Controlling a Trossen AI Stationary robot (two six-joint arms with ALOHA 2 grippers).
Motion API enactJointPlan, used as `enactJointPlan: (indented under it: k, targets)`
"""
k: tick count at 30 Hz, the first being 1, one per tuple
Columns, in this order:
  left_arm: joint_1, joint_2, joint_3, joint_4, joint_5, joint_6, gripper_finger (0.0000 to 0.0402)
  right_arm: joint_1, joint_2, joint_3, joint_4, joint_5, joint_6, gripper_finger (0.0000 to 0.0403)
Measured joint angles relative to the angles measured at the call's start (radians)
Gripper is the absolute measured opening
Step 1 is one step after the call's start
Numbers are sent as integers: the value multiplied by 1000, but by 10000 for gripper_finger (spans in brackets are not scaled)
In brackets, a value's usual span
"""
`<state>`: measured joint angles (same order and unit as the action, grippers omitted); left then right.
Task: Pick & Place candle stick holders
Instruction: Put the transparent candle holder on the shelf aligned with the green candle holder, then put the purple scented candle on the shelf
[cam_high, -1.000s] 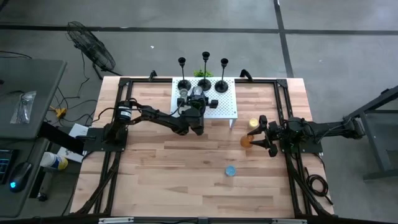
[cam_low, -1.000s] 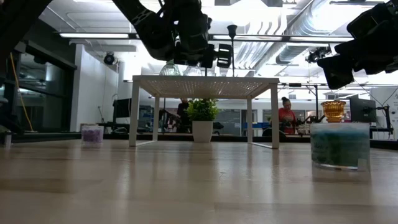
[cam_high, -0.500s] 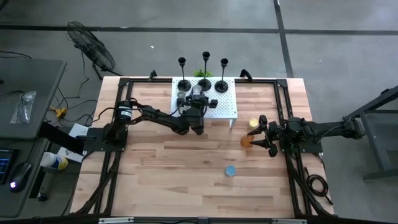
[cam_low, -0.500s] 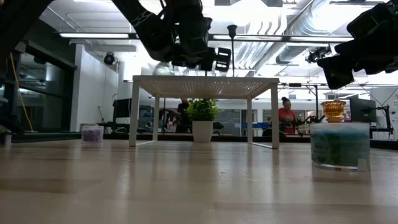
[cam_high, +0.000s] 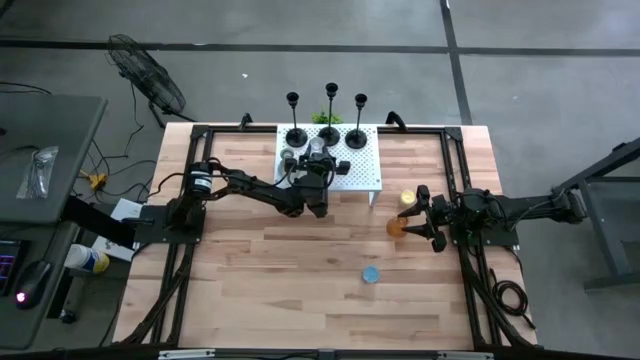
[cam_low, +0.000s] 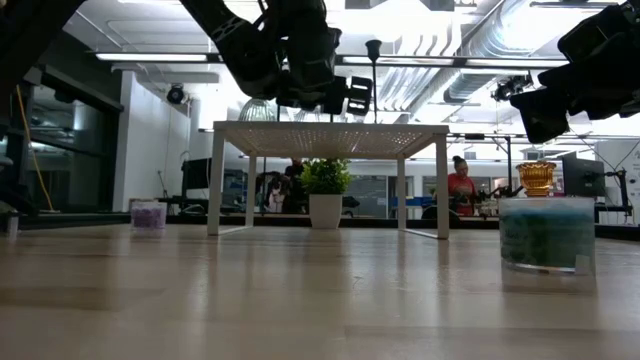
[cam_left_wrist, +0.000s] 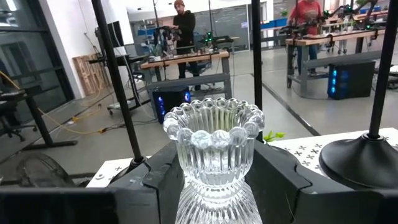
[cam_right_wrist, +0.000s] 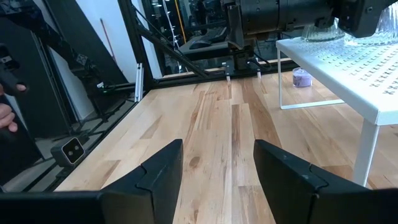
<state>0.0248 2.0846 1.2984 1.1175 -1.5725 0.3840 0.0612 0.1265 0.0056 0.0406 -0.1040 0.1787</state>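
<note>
Up top, left claw (cam_left_wrist: 214, 180) straddles clear cup (cam_left_wrist: 214, 146).

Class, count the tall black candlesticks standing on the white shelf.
3, in a row along the white shelf's far edge: left candlestick, middle candlestick, right candlestick. None seems hidden.

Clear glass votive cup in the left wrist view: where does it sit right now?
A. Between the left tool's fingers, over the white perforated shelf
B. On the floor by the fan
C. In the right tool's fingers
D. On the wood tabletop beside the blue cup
A: the clear glass votive cup stands between the left tool's dark fingers, with the white perforated shelf beneath and a black candlestick beside it.
</note>
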Motion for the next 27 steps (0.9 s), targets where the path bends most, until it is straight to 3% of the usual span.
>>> enactJointPlan:
  k: [15, 27]
  targets:
    - [-21, 1, 1, 2, 17, -7, 163, 0, 0, 0, 0, 0, 0, 191]
    - [-60, 1, 1, 10, -1, -7, 263, 0, 0, 0, 0, 0, 0, 191]
